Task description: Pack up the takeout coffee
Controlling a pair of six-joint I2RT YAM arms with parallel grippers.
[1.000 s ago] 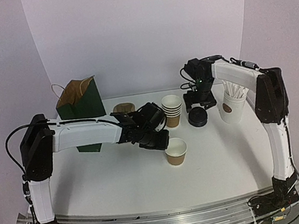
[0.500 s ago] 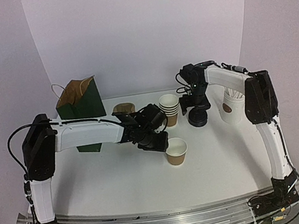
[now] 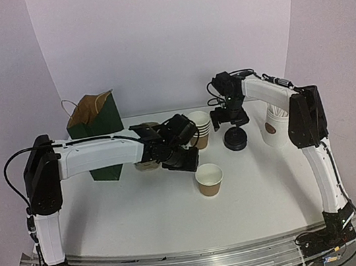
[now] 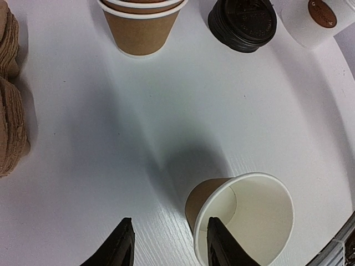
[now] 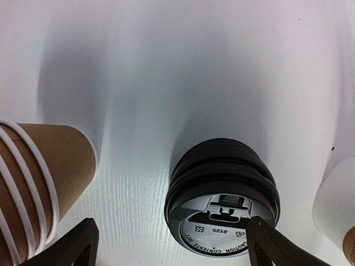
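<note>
A single brown kraft cup (image 3: pixel 209 179) with a white inner rim stands open-topped in the middle of the table. It also shows in the left wrist view (image 4: pixel 244 213). My left gripper (image 3: pixel 184 162) hangs open and empty just left of and behind it. In the left wrist view (image 4: pixel 169 250) the cup shows behind the right fingertip (image 4: pixel 219 244), partly in the gap. A stack of black domed lids (image 3: pixel 235 139) stands further back. My right gripper (image 3: pixel 230 119) is open above it. The top lid (image 5: pixel 224 221) lies between the wide-spread fingers (image 5: pixel 72 246), untouched.
A stack of brown cups (image 3: pixel 199 129) stands between the grippers. A white cup of wrapped sticks (image 3: pixel 276 123) is to the right of the lids. A green paper bag (image 3: pixel 96 123) stands at the back left. Pulp trays (image 4: pixel 8 111) lie behind my left arm.
My right gripper has moved left and back, over the lid stack. My left gripper has drawn back a little from the single cup. The cup and lids have not moved.
</note>
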